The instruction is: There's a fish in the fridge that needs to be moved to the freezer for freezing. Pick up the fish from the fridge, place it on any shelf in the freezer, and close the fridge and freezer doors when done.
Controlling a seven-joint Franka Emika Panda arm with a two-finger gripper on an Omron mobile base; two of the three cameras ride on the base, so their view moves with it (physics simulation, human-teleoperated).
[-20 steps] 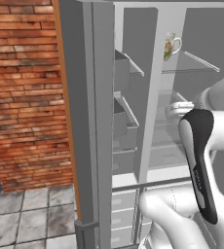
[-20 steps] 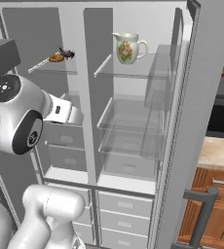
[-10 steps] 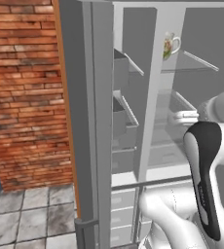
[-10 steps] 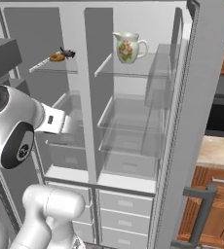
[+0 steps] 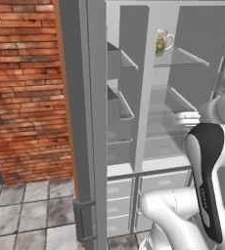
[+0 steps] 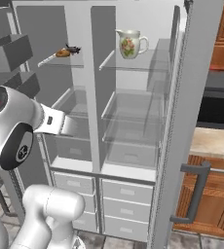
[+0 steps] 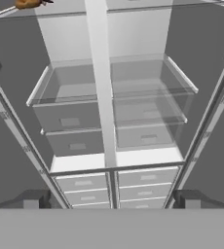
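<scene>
The fish (image 6: pixel 65 50) is small and orange-brown. It lies on the top glass shelf of the narrower left half, the fridge (image 6: pixel 67 141), and also shows at the top left in the hand view as the fish (image 7: pixel 28 3). The wider right half is the freezer (image 6: pixel 138 146), with glass shelves. Both doors stand open. My gripper (image 7: pixel 111 202) is open and empty. It hangs in front of the fridge's middle shelves, well below the fish. In the right base view the gripper (image 6: pixel 69 125) points into the left half.
A flowered jug (image 6: pixel 132 43) stands on the freezer's top shelf. White drawers (image 6: pixel 123 206) fill the bottom of both halves. The left door (image 5: pixel 90 122) carries grey bins (image 6: pixel 11 53). The right door (image 6: pixel 182 121) has a handle (image 6: pixel 196 194). A brick wall (image 5: pixel 26 88) is left, wooden cabinets (image 6: pixel 216 204) right.
The arm has sunk a little and the hand now sits lower in front of the left half. Its jaws stayed open. The fish and jug have not moved.
</scene>
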